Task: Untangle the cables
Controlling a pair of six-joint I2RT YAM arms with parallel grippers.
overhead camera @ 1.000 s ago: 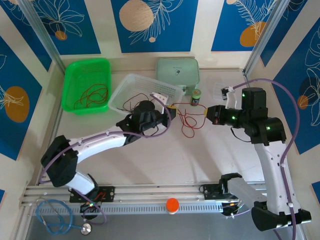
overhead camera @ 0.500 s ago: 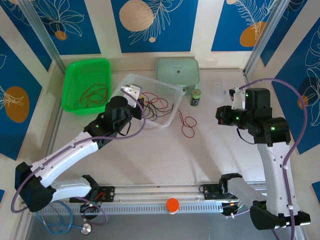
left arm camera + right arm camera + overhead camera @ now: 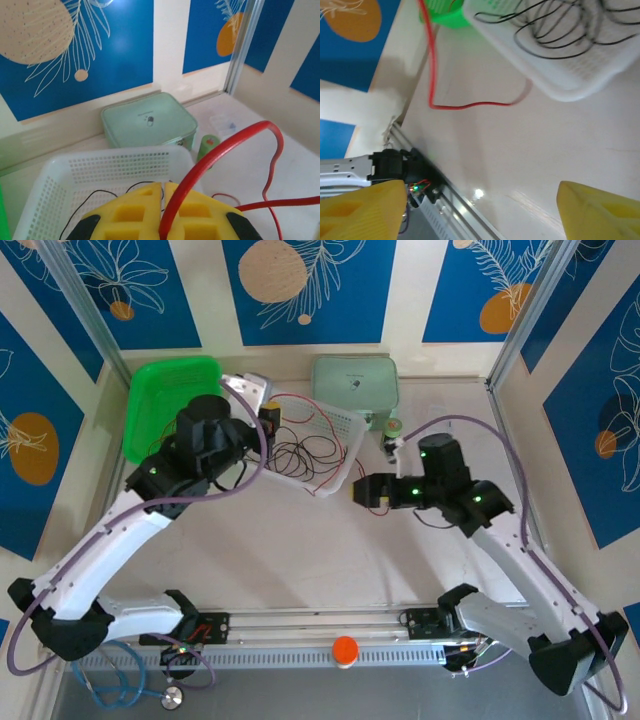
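Two thin cables are being handled here, one glossy red wire point(image 3: 225, 145) and one black wire point(image 3: 300, 455), and with them are being counted two baskets, two hands, one case and one bottle. The red wire is being pinched between the pressed-together yellow, pocketed fingers point(image 3: 135, 215) of the left hand point(image 3: 163, 202). It is being held up in a springy arch above the perforated white plastic basket point(image 3: 100, 165), and from there it is being let down onto the smooth cream table point(image 3: 300, 560) beside that basket's corner. The black wire is being kept inside the white basket in loose round loops. The right hand point(image 3: 360, 491) is being moved well above the table, just beside the white basket's near right corner, with its ridged yellow fingers spread wide.

Compared with half a second before, the left hand is being carried higher and further back, toward the bright green plastic basket point(image 3: 150, 400). The red loops that were lying flat on the table are being drawn up, and the right arm is being swung in from the right side.

The rounded mint-green case point(image 3: 355, 385) and the small green cylindrical bottle point(image 3: 393, 428) are being left standing behind the white basket.
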